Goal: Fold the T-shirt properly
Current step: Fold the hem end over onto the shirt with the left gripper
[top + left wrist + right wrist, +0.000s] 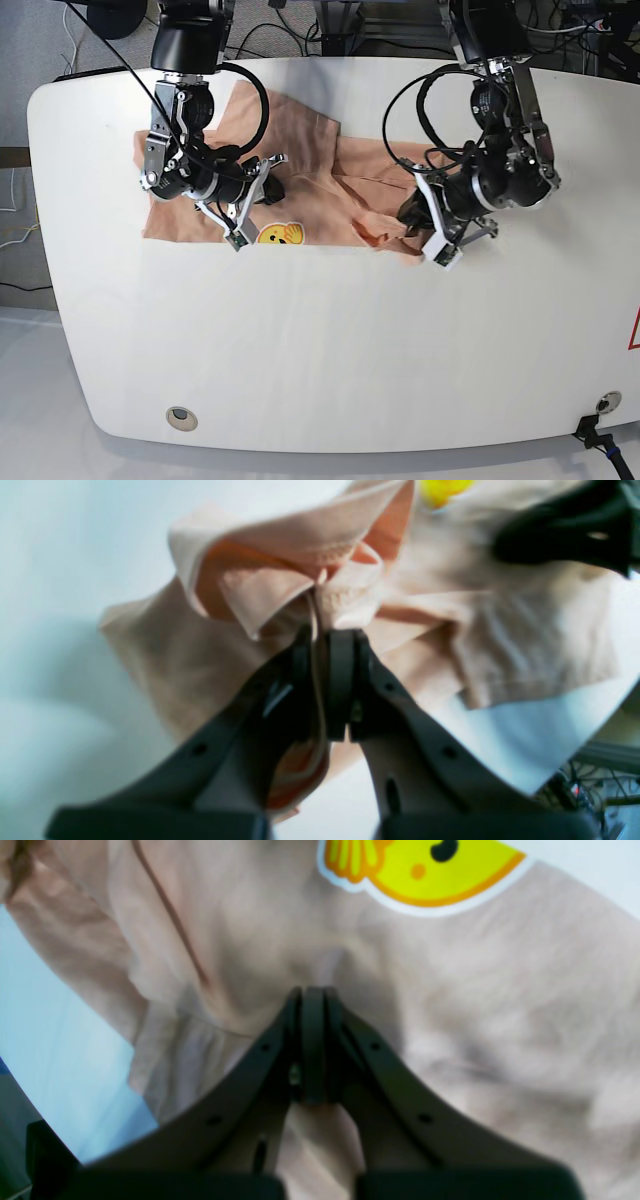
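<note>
Shirt: the peach cotton short-sleeved T-shirt (pixel 300 160) lies folded across the far half of the white rounded table (pixel 320 350), about 12 o'clock from table centre in the base view. It is folded in half lengthwise, mostly flat but gathered at the left gripper; its yellow smiley print (pixel 280 235) faces up at the near fold.

Left gripper: my left gripper (pixel 325 645) has its jaws pinched nearly together on a gathered fold of the shirt; cloth runs between the pads in the left wrist view. It sits at the shirt's 3 o'clock end in the base view.

Right gripper: my right gripper (pixel 312 1002) has its jaws fully together, tips down on the fabric just 6 o'clock of the print in its wrist view. I cannot tell whether any cloth is caught between them.

Stage (judgement): still arranging the garment; a lengthwise fold is already laid.

Risk 1: the left pinch holds several layers at once. Lifting from here could drag the whole bundle instead of one edge, leaving a skewed fold.

Risk 2: if the right jaws hold nothing, that side stays unanchored and the shirt may slide toward 3 o'clock when pulled.

Risk 3: a flipped-over hem shows its darker inner side by the left jaws; it could get trapped inside a fold.

Surroundings: black cables (pixel 250 90) loop over the shirt beside each arm and could snag the cloth. Near half of the table carries only two small round fittings (pixel 180 416).
</note>
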Controlling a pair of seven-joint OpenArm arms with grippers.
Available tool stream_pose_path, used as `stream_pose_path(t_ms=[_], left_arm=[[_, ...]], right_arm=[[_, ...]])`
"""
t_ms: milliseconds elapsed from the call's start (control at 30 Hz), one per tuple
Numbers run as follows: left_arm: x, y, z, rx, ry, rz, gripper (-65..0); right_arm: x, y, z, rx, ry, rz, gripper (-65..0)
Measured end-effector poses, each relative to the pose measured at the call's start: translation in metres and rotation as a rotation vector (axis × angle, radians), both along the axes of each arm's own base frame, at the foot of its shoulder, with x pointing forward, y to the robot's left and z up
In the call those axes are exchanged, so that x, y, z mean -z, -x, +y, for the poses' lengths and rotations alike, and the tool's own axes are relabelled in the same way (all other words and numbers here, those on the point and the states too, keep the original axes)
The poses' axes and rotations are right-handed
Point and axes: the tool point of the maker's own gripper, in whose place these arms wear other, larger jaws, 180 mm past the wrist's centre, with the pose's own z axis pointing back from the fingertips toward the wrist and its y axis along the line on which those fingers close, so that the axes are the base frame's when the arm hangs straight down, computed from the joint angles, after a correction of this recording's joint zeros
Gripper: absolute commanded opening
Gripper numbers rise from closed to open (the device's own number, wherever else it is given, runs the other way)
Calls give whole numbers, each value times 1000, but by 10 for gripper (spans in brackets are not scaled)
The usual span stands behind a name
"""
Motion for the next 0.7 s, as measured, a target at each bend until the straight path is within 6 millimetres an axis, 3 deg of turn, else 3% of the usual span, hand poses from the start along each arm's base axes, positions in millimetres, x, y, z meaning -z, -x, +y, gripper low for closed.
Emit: stream_pose_path(t_ms=[200,467,600,700], left_arm=[[-5,0,-30,16,72,-1,-650],[-9,3,-51,58,94,-3,-650],[-9,5,-59,86,94,-4,-461],[-9,6,-59,86,95,-2,-397]], right_arm=[[0,0,0,0,0,0,-650],[0,0,0,0,0,0,-650],[0,0,0,0,-1,0,-650],[0,0,0,0,0,0,-650]])
